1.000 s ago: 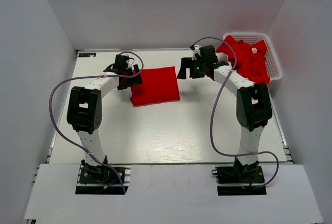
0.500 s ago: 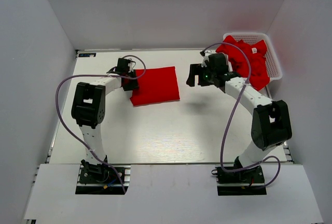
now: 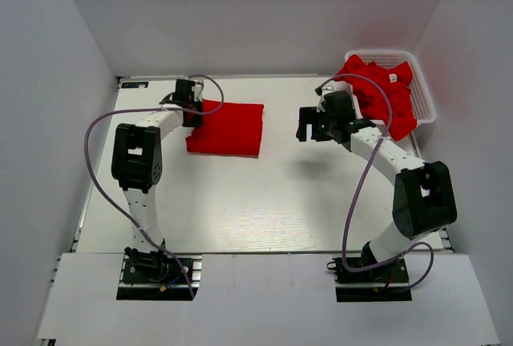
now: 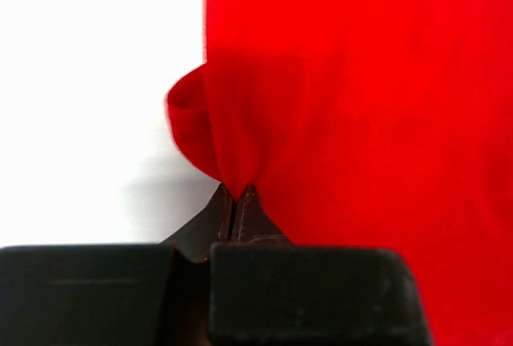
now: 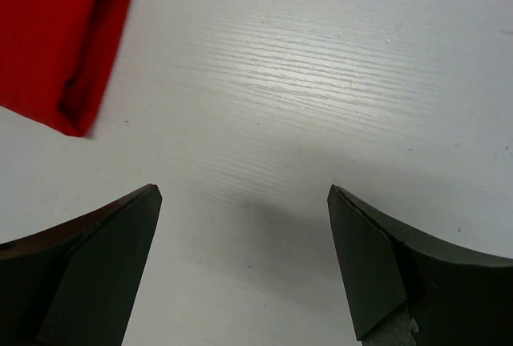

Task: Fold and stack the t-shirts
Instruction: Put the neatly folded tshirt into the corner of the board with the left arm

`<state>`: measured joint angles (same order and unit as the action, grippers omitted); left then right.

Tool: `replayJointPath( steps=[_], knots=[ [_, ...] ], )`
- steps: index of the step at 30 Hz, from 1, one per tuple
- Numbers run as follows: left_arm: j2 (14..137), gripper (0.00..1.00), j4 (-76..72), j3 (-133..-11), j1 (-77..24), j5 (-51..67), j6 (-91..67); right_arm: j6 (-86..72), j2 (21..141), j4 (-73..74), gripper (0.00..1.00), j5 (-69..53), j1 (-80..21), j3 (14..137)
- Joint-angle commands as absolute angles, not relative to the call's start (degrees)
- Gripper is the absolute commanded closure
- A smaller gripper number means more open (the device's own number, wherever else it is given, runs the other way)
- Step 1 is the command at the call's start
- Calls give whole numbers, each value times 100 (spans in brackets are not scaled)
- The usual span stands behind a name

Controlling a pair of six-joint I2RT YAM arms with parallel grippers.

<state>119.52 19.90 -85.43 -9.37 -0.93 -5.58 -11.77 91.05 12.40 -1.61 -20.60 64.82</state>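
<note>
Dragged leftward, farther from the white basket (image 3: pixel 426 99) than a second ago: folded red t-shirt (image 3: pixel 227 128), flat on the table (image 3: pixel 256 202), well apart from the basket. Clamped on its edge farthest from the basket: left gripper (image 3: pixel 191 110), closed tight. Visible only from the left wrist: a small pucker of red cloth pinched between the closed tips. Between shirt and basket, above bare table: right gripper (image 5: pixel 244 194), jaws wide, holding nothing. Heaped in the basket, spilling over its rim: heap of red t-shirts (image 3: pixel 381 94). On that heap, a white tag (image 3: pixel 393 78), too small to read.
</note>
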Motion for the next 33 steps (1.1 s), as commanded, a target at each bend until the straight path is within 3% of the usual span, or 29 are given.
replayJointPath(
  steps=[1,5,18,33],
  knots=[
    [11671,100,2405,-9506,-695,-719,421,-1151,8886,1274,10,165,-2030,6425],
    [12146,100,3093,-10572,-527,-1265,596,-1108,8921,1266,10,307,-2030,6416],
    [13288,100,2744,-12320,307,-2188,835,-1028,9263,1547,10,747,-2030,7058],
    [13877,100,2276,-12920,888,-1882,1213,-1125,9316,1810,10,1274,-2048,7207]
  ],
)
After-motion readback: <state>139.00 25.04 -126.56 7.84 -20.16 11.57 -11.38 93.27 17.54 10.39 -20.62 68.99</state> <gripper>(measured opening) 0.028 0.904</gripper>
